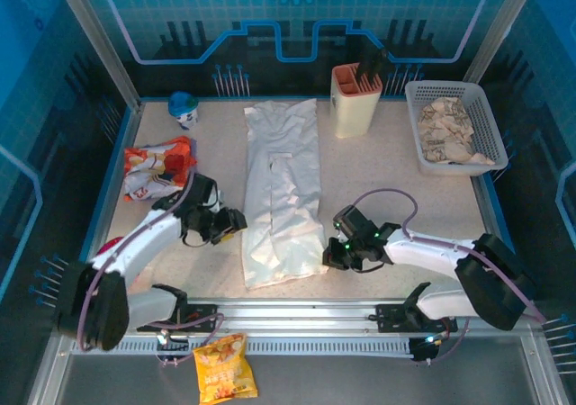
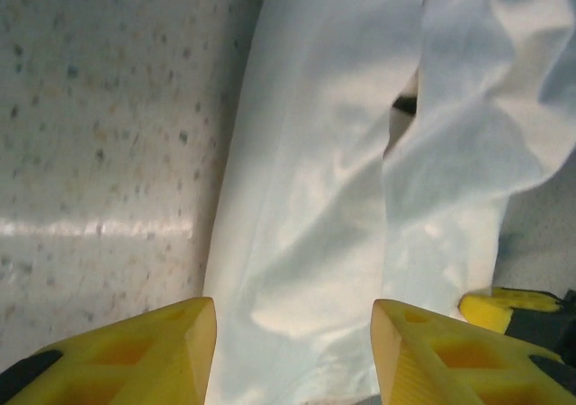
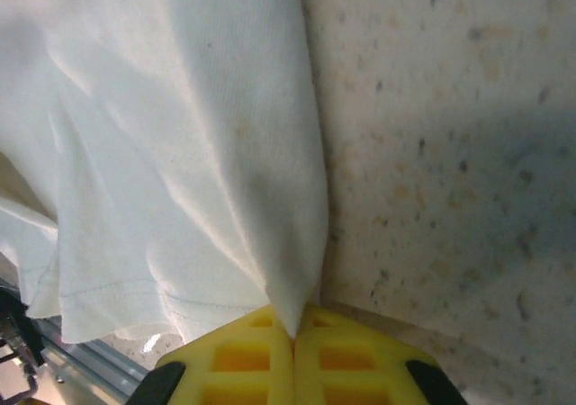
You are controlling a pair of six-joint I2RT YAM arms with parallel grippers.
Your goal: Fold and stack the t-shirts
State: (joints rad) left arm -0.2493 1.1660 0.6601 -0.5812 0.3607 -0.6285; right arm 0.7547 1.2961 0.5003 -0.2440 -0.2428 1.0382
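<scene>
Top external view: a white t-shirt [image 1: 281,189], folded into a long narrow strip, lay mid-table [image 1: 387,189] with its long axis running from the far side toward the arms' bases. Both claws flanked its near end. The right gripper [image 1: 331,254] sat at the strip's right edge near the near corner; in the right wrist view its yellow fingers [image 3: 234,355] were pressed together with a fold of the shirt's edge pinched between them. The left gripper [image 1: 236,222] stood just beside the left edge, slightly farther from the bases. Seen from the left wrist, its jaws stood wide with nothing clamped, the cloth lying directly ahead between the fingertips [image 2: 193,324]. The next fold appeared to depend on the left claw taking its edge to match the right.
</scene>
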